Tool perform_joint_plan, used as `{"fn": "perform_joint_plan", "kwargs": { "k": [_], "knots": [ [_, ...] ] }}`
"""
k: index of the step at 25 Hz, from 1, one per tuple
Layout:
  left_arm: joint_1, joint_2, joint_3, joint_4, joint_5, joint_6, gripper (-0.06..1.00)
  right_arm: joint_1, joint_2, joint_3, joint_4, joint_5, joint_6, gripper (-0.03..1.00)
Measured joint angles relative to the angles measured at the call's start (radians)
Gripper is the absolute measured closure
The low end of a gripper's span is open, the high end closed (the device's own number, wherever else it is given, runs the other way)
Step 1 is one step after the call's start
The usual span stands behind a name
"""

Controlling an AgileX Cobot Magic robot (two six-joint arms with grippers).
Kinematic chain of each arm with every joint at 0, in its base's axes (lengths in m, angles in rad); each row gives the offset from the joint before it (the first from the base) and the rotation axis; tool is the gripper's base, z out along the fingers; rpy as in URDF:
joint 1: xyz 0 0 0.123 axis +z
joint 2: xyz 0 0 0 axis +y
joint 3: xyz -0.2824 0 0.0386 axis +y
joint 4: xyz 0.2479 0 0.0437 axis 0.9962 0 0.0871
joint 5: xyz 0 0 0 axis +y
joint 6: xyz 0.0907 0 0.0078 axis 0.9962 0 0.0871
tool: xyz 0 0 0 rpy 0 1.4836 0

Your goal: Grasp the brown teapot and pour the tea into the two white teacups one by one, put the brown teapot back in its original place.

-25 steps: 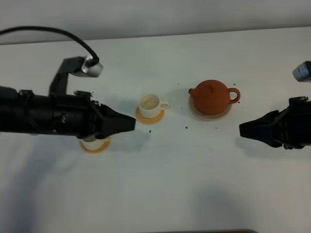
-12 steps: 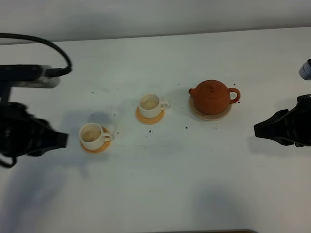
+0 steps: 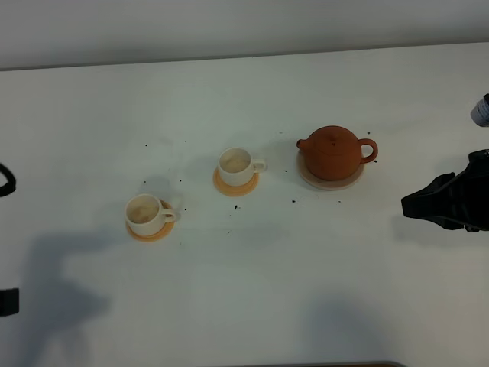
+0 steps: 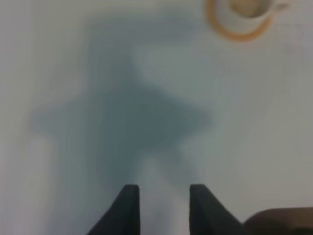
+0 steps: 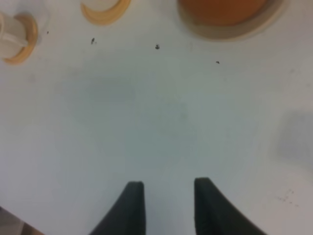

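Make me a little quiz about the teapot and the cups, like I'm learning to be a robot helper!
1. True or false: the brown teapot sits on the beige coaster.
2. How many white teacups stand on orange coasters? A) one B) two C) three
3. Fill the gap: the right gripper is open and holds ____.

Key: 1 true. 2 B. 3 nothing.
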Motion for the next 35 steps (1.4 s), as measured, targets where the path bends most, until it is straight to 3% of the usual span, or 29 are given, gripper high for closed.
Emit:
{"fn": "perform_joint_plan", "kwargs": {
  "k": [11, 18, 25, 35],
  "knots": [
    [0.0, -0.282, 0.053, 0.012, 0.004, -0.02, 0.69, 0.0, 0.0, 0.0, 0.0, 0.001, 0.0, 0.73],
    [0.0, -0.421, 0.068, -0.076, 0.09, 0.087, 0.69, 0.0, 0.0, 0.0, 0.0, 0.005, 0.0, 0.73],
    [0.0, -0.543, 0.078, -0.168, 0.102, 0.209, 0.69, 0.0, 0.0, 0.0, 0.0, 0.006, 0.0, 0.73],
    [0.016, -0.562, 0.078, -0.207, 0.102, 0.244, 0.69, 0.0, 0.0, 0.0, 0.007, 0.014, 0.0, 0.73]
  ]
}}
